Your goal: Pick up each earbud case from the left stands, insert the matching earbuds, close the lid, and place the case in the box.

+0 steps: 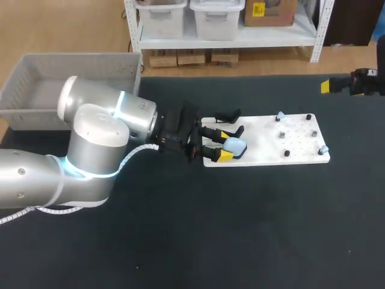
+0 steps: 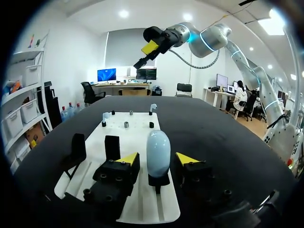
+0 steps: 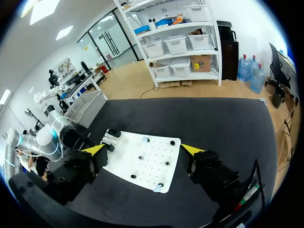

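A light-blue earbud case (image 2: 158, 151) stands upright on a black stand on the white board (image 2: 137, 133). My left gripper (image 2: 157, 160) straddles it, with a thin gap showing between the case and each yellow tip, and it is closing. From above, the case (image 1: 235, 146) sits at the board's left end inside the left gripper (image 1: 227, 147). Two pale-blue earbuds (image 1: 280, 115) (image 1: 323, 149) rest on pegs at the board's right end. My right gripper (image 3: 143, 151) hangs open and empty, high above the board's far right (image 1: 338, 85).
Empty black stands (image 2: 76, 148) (image 2: 112, 146) rise beside the case, toward the board's left edge. Several small black pegs (image 1: 287, 153) dot the white board (image 1: 264, 158). A grey box (image 1: 36, 60) sits at the back left of the black table.
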Available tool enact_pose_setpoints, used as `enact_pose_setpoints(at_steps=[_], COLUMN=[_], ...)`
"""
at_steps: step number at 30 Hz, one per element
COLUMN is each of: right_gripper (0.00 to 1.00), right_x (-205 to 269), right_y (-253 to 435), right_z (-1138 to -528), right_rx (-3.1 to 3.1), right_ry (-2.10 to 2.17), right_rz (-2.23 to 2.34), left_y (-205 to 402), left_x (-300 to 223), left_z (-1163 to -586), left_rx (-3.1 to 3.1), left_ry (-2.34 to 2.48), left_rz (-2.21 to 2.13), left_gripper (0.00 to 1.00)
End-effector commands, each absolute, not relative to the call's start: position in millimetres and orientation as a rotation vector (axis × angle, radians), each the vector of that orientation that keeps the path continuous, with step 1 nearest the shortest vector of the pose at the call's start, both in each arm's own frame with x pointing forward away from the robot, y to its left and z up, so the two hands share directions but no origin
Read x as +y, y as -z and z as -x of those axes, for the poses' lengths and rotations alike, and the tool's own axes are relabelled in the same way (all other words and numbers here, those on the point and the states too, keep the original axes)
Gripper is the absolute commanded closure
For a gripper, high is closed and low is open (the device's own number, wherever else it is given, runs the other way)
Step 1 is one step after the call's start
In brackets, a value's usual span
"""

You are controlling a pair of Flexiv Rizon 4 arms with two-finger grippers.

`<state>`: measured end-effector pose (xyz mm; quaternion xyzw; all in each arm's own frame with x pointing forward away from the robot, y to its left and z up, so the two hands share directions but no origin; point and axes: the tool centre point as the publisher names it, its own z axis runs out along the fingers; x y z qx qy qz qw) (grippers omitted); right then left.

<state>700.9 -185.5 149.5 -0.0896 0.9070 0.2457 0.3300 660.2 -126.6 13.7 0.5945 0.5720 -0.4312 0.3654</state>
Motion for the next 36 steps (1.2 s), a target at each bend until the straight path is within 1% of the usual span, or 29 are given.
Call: enact_pose_setpoints(at_steps=[1,4,7,10,12,13,14,17,18,29,36], right_gripper=[0.00,0.00,0.00,0.00,0.00,0.00,0.00,0.00,0.00,0.00,0.00], right_x=[-186,-186,-186,-186,-186,-186,-186,-186,-186,-186,-186], right_y=[-150,-150,-150,-150,-150,-150,-150,-150,-150,-150,-150], right_z=[-701,-701,-701,-701,-701,-701,-701,-701,-701,-701,-701], right_rx=[2.372,2.372,2.372,2.372,2.372,2.372,2.372,2.372,2.372,2.372,2.372], right_ry=[-0.643,-0.643,-0.643,-0.643,-0.643,-0.643,-0.643,-0.643,-0.643,-0.643,-0.643], right_rz=[0.234,0.234,0.234,0.234,0.234,0.234,0.234,0.234,0.234,0.234,0.234], left_y=[-12,-12,-12,-13,-13,-13,-13,-14,-15,-55,-85], left_x=[-129,-129,-129,-129,-129,-129,-129,-128,-127,-122,-132], left_z=[-663,-663,-664,-664,-664,-664,-664,-664,-663,-645,-633], left_rx=[1.464,1.460,1.457,1.454,1.452,1.452,1.452,1.452,1.451,1.345,1.254], left_ry=[1.112,1.113,1.115,1.117,1.118,1.118,1.118,1.117,1.116,1.038,1.072], left_rz=[-1.529,-1.528,-1.528,-1.530,-1.530,-1.532,-1.534,-1.535,-1.535,-1.537,-1.458], left_gripper=[0.55,0.55,0.60,0.62,0.67,0.71,0.72,0.84,1.00,1.00,1.00])
